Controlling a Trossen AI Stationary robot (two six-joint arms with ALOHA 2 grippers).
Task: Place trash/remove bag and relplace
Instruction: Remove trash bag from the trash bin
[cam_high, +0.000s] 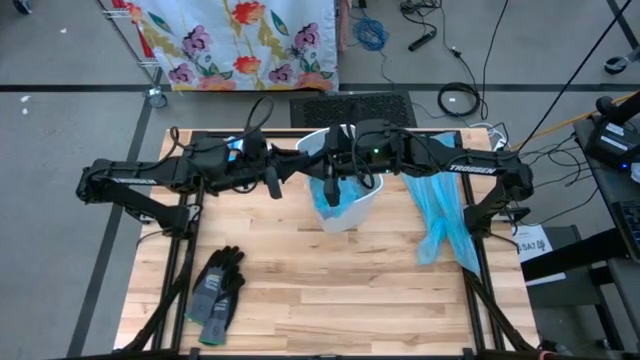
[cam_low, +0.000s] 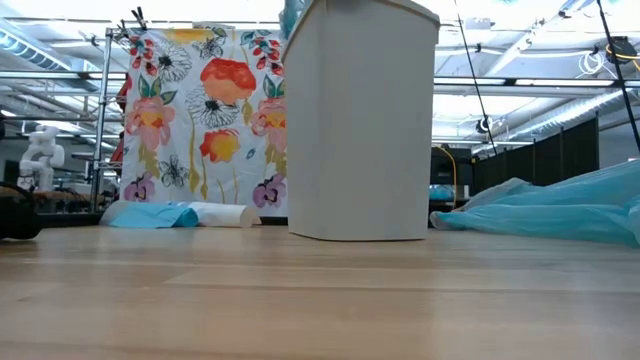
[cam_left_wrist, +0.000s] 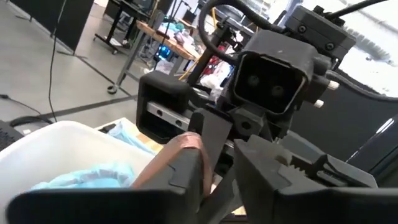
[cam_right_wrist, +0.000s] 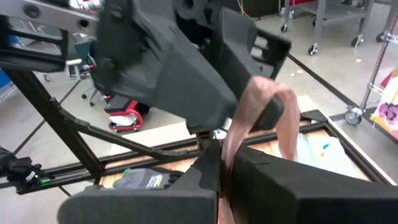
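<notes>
White lettering reading "TROSSEN" runs along the right arm (cam_high: 470, 168) in the high view. A white sheet (cam_high: 531, 243) at the table's right edge carries dark marks too small to read. No other text, number or label can be read in any view.

White bin (cam_low: 362, 120) at frame centre, light blue liner inside. Light blue bag (cam_high: 442, 218) right of centre. Dark grey gloves (cam_high: 217, 292), lower left. Floral cloth (cam_high: 240, 40), red, purple and yellow, upper centre. Pale wood table (cam_high: 330, 300). Brown strip (cam_right_wrist: 258, 115) between dark fingers.
</notes>
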